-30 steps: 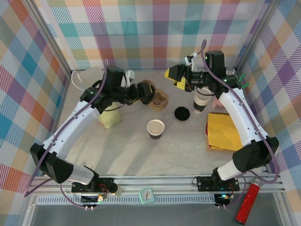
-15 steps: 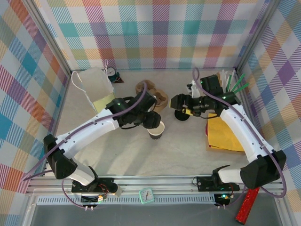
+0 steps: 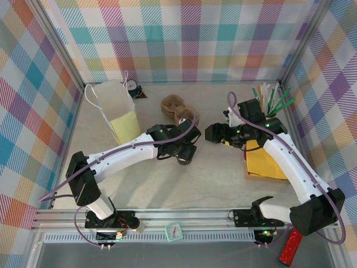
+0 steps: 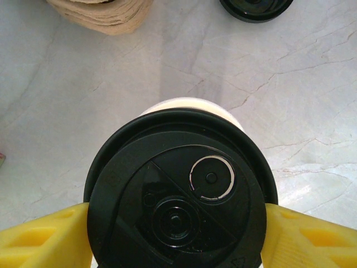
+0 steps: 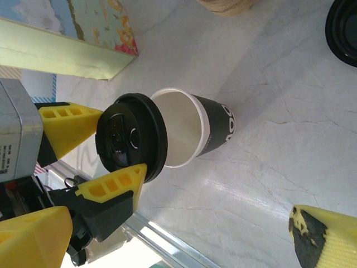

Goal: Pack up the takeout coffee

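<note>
right wrist: black round lid (image 5: pixel 131 139) held over open white-lined dark cup (image 5: pixel 218 129).

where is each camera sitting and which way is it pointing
top external: fixed above and behind the bases, looking down on the table; both arms in full.
left wrist: on the left arm, looking down on the black lid held in the left gripper.
right wrist: on the right arm, looking obliquely at that lid over the open cup; right gripper open at the bottom.
shared: both wrist views show lid, cup and a spare lid.
</note>
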Controlling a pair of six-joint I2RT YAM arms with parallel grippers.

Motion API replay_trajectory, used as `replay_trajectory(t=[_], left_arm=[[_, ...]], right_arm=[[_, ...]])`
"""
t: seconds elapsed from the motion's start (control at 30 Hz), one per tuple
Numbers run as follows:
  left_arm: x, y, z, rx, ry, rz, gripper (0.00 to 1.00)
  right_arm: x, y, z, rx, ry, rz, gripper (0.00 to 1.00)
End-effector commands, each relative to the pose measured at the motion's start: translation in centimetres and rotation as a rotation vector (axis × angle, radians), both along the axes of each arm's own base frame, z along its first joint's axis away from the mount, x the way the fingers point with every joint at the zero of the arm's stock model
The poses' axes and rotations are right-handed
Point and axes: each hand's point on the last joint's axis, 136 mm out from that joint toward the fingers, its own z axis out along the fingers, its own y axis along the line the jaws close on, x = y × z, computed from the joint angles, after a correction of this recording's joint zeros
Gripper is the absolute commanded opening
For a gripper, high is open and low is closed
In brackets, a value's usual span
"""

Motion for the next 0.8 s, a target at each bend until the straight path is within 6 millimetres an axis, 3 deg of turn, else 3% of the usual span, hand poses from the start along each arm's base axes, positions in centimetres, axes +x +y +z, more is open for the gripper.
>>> replay_trajectory(t=[0.0,0.77], left_arm=[[0.3,-0.2,-0.6,0.033,-0.025,-0.017,0.7],[0.3,-0.6,-3.5,0.056,0.041,-0.012,0.7]], right_arm=[[-0.4,-0.4,0.2,-0.008,-0.009,-0.009,0.99],[0.1,0.6,-0.2,0.025,0.025,0.017,0.99]])
